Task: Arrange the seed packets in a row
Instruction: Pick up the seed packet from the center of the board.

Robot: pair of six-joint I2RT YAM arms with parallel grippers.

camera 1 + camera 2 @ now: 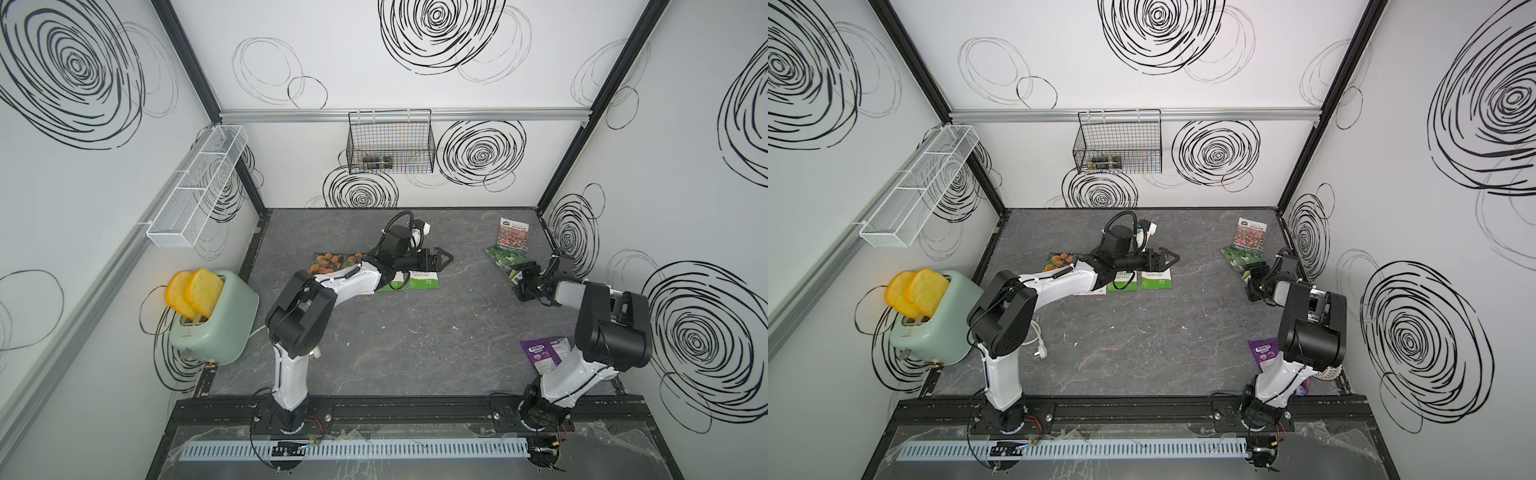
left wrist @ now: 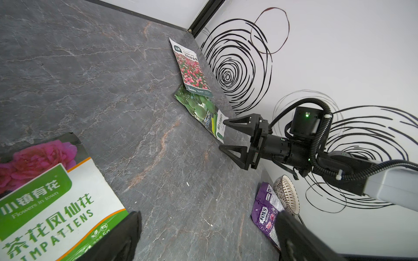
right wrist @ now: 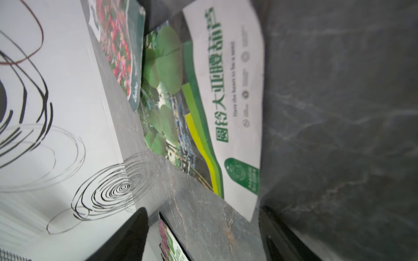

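The right gripper [image 2: 222,135] is at the near, white-printed end of the green-fruit seed packet [image 2: 199,108], jaws apart, one fingertip on either side of the packet's edge and not visibly clamped on it. That packet lies at an angle near the right wall of the grey marbled table [image 1: 415,340]. Its far end is tucked under the red-pink flower-field packet [image 1: 513,239], which lies close to the back right corner. The left gripper [image 1: 446,259] reaches out over the middle of the table with its jaws spread wide and nothing between them. Just beside it, two green-and-white impatiens packets [image 1: 424,280] [image 1: 392,284] lie side by side, the second partly hidden under the left arm. An orange-flower packet [image 1: 326,262] lies further to the left of these, also partly covered by the arm. A purple snack pouch [image 1: 544,349] lies near the right arm's base, well apart from the packets. A mint-green toaster [image 1: 216,324] holding two slices stands at the table's left edge.
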